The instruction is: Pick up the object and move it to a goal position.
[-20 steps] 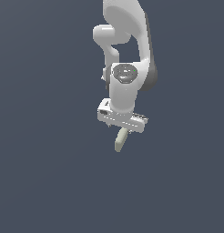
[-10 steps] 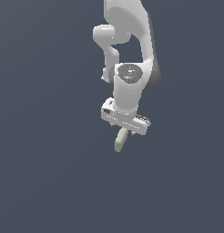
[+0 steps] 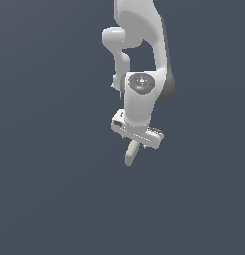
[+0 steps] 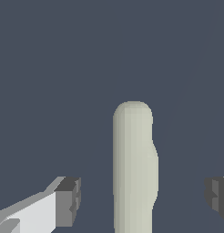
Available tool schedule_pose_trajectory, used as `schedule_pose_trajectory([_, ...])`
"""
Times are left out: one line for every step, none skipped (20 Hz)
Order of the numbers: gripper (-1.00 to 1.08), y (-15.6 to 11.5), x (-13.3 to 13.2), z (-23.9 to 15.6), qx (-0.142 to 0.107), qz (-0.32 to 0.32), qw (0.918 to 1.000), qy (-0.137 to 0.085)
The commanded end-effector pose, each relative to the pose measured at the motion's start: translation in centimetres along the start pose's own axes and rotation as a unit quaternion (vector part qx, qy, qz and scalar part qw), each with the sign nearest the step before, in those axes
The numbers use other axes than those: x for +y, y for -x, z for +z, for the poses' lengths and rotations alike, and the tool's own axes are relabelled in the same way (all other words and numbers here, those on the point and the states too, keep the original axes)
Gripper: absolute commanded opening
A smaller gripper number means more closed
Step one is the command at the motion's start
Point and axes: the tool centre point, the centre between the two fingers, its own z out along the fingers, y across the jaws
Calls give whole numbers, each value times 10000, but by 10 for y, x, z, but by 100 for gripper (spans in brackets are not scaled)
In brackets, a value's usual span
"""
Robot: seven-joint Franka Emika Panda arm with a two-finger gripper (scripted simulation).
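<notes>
so the gripper [image 3: 136, 143] is spread wide around the object [image 4: 134, 168], pads not touching it. looks like nothing's grabbed yet, and no goal marker visible.

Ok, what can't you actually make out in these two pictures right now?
- Exterior view: the upper end of the object is hidden behind the gripper, so the grasp is unclear.
- Wrist view: the object's near end runs off the picture's edge; both fingers stand apart from it.
- No goal marker shows in either view.
</notes>
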Motion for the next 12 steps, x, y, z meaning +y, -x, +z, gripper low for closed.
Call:
schedule_pose_trajectory([100,1,0,10,-5,3,10000,3])
schedule_pose_trajectory([100,1,1,15,-4,7,10000,4])
schedule_pose_trajectory([100,1,1,21,-4,9,10000,4])
schedule_pose_trajectory([100,1,1,26,-3,12,10000,4])
schedule_pose_trajectory([100,1,1,30,-3,14,10000,4])
schedule_pose_trajectory([100,1,1,34,-3,14,10000,4])
schedule_pose_trajectory([100,1,1,37,-3,17,10000,4])
schedule_pose_trajectory([100,1,1,39,-3,17,10000,4])
schedule_pose_trajectory([100,1,0,41,-3,17,10000,4])
schedule_pose_trajectory([100,1,0,42,-3,17,10000,4])
schedule_pose_trajectory([100,0,0,42,-3,17,10000,4])
schedule_pose_trajectory([100,0,0,42,-3,17,10000,4])
